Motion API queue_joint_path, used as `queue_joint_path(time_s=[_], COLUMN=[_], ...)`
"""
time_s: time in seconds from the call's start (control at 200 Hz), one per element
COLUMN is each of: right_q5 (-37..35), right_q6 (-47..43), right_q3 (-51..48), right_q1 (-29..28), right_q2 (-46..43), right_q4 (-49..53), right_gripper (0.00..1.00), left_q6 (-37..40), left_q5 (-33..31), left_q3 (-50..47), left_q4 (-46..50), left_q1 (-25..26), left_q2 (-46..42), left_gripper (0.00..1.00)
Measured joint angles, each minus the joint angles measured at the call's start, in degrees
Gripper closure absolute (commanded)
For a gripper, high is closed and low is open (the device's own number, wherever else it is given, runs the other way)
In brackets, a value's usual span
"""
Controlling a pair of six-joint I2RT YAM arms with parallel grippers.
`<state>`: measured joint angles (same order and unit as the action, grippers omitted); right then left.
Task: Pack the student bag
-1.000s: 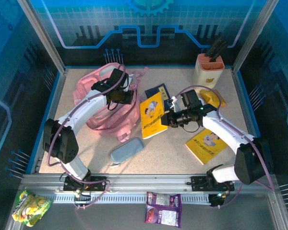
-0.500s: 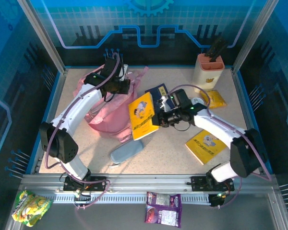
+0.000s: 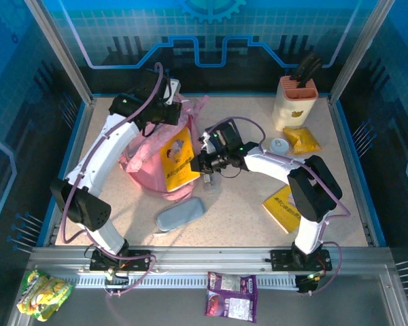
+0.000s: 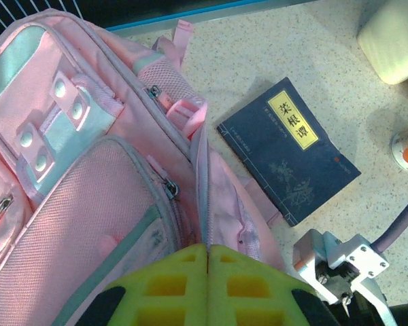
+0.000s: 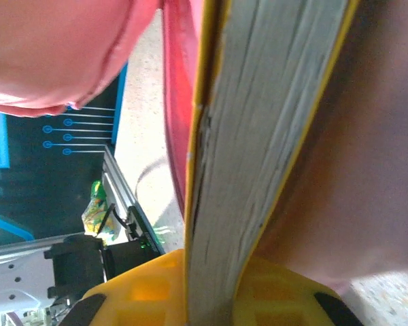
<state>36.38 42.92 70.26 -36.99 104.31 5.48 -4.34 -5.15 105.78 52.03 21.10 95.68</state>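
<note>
Pinching the rim of the pink bag (image 3: 144, 170) with left jaws clamped on its fabric. Gripping a yellow book (image 3: 178, 157) in right jaws, wedged in the bag's mouth.

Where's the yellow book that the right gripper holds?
Top view, left of centre: the yellow book, clamped in the right gripper, leans into the opening of the pink student bag, with the grey-blue pencil case just in front, toward the arm bases.
</note>
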Motion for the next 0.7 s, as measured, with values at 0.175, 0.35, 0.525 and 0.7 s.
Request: queue_joint_path(time_s=[0.175,0.35,0.525,0.7], right_q5=[0.11,-1.92,-5.6,-8.81], right_q6=[3.02,5.16,5.07,2.99], right_q3=[5.49,13.16,18.29,23.08], right_q1=[-1.01,-0.98,-0.98,-0.98], right_q2=[3.08,11.8,18.75,22.91], right_q4=[-3.56,-7.04,-6.82,-4.63], right_gripper=[1.0,1.0,0.89,0.61], left_q6=[0.0,0.0,0.0,0.0], left_q5=[0.02,0.07,0.22,0.46], left_q3=[-0.02,-0.17,-0.31,-1.07], left_q4=[0.15,-0.24,-0.48,-0.87], left_q1=[0.0,0.0,0.0,0.0], left_q2=[0.0,0.02,0.02,0.04], left_gripper=[1.0,1.0,1.0,1.0])
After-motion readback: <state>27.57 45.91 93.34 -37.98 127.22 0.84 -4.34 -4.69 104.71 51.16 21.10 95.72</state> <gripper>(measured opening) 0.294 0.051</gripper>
